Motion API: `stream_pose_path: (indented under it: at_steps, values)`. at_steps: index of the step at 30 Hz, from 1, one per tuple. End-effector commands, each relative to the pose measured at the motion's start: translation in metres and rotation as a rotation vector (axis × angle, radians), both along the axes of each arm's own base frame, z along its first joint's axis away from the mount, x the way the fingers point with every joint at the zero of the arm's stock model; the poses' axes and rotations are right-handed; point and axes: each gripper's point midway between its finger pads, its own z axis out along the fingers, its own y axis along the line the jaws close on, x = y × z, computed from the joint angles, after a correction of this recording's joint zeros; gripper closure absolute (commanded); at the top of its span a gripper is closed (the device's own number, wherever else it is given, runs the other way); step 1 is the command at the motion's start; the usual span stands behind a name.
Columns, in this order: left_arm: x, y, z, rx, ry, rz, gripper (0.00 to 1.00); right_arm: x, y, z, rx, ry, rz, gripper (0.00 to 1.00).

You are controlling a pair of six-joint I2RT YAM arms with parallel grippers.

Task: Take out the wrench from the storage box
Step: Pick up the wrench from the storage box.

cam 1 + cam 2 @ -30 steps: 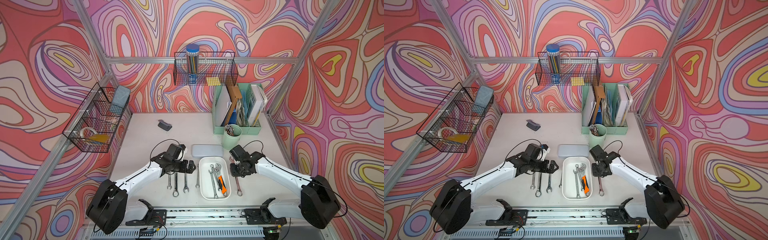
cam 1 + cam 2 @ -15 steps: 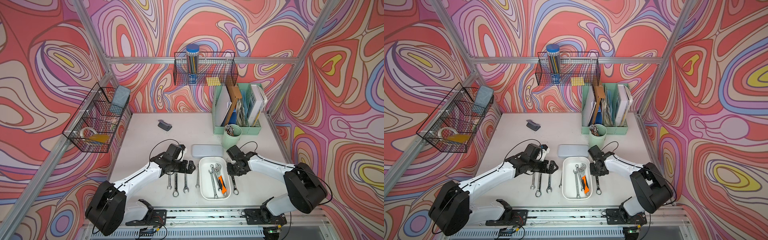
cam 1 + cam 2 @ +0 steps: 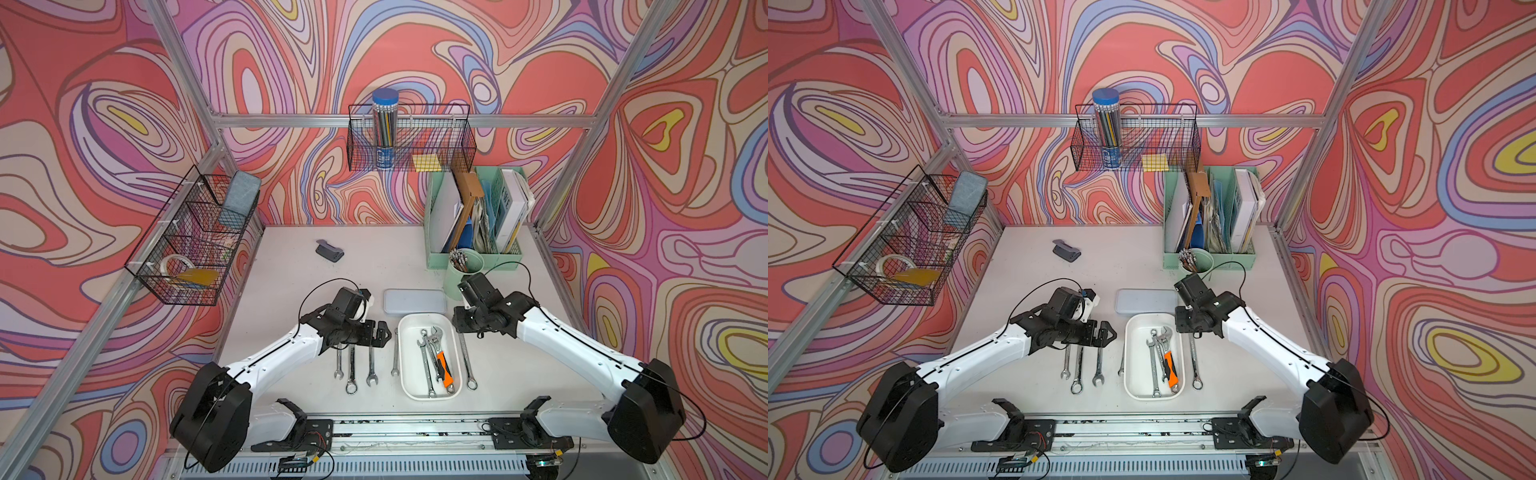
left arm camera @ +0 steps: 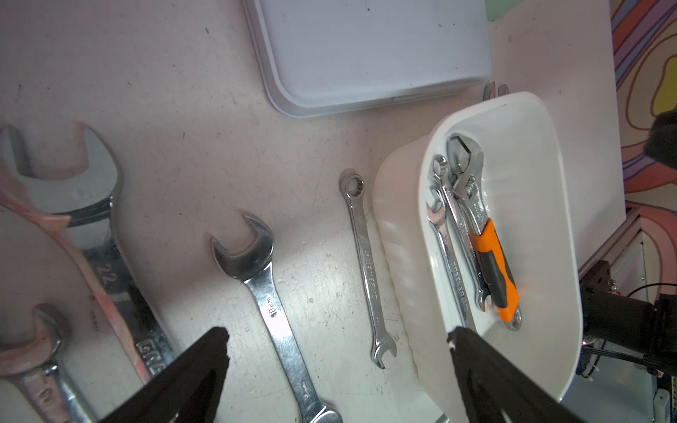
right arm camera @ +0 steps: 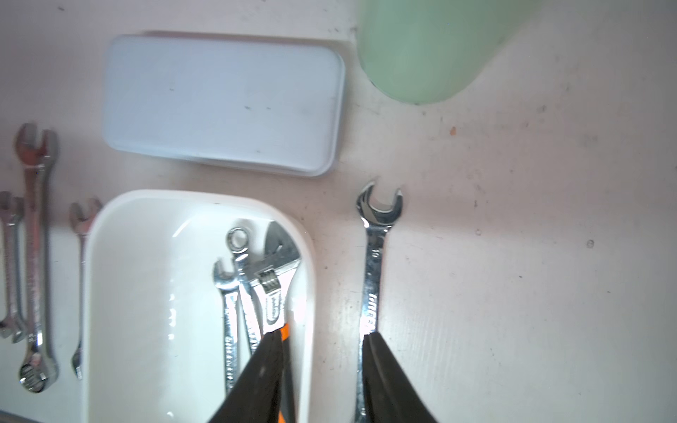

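**Storage box and wrenches, both arms over the table.** We find the storage box (image 3: 409,365), a shallow white tray, in the lower middle of both top views. It rests on the pale table (image 3: 282,266) between the two arms.

- **In the box:** an adjustable wrench (image 3: 441,358) with an orange grip lies lengthwise. Two slim combination wrenches (image 3: 425,361) lie beside it.
- **Outside the box, right:** a lone wrench (image 3: 465,357) lies flat on the table just beside the box's right wall and parallel to it. Its open end points toward the top of the frame.
- **Outside the box, left:** a row of four wrenches (image 3: 352,370) lies on the table. The smallest wrench (image 3: 395,357) is just beside the left wall.
- **Left gripper (image 4: 337,333):** we see it spread wide and holding nothing. In a top view it hangs over the upper ends of the row, left of the box.
- **Right gripper (image 5: 321,334):** its dark fingers (image 5: 273,348) stand narrowly apart, with nothing between them. In the right wrist view, one finger overlaps the orange grip and the other the lone wrench's shank. That finger does not touch the shank.
- **Surroundings:** a pale grey-blue lidded case (image 3: 414,300) lies just above the box in the frame. A mint-green cup (image 3: 457,278) of pens stands to the upper right of that case, in front of a mint-green file holder (image 3: 436,232).
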Motion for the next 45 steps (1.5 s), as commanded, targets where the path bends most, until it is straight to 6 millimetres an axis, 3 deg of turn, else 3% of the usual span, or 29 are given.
stream_pose_path:
  at_steps: [1,7,14,22,35,45]
  values:
    - [0.004,-0.003,0.019,-0.031,-0.038,-0.008,0.01,-0.026,0.020,-0.006,-0.028,0.064,0.019,0.61]
    - [0.001,0.000,0.021,-0.021,-0.042,-0.013,0.01,-0.043,0.071,-0.033,-0.077,0.098,0.077,0.59]
    - [-0.002,0.004,0.018,-0.012,-0.046,-0.009,0.01,-0.055,0.092,-0.067,-0.081,0.168,0.114,0.59]
    - [-0.002,0.001,0.013,-0.020,-0.037,-0.017,0.01,-0.067,0.090,-0.102,-0.119,0.253,0.087,0.62]
    - [-0.006,0.000,0.003,-0.033,-0.030,-0.022,0.01,-0.072,0.092,-0.136,-0.209,0.358,0.077,0.69]
    - [-0.007,0.000,-0.002,-0.030,-0.017,-0.029,0.01,-0.071,0.102,-0.146,-0.209,0.384,0.095,0.87]
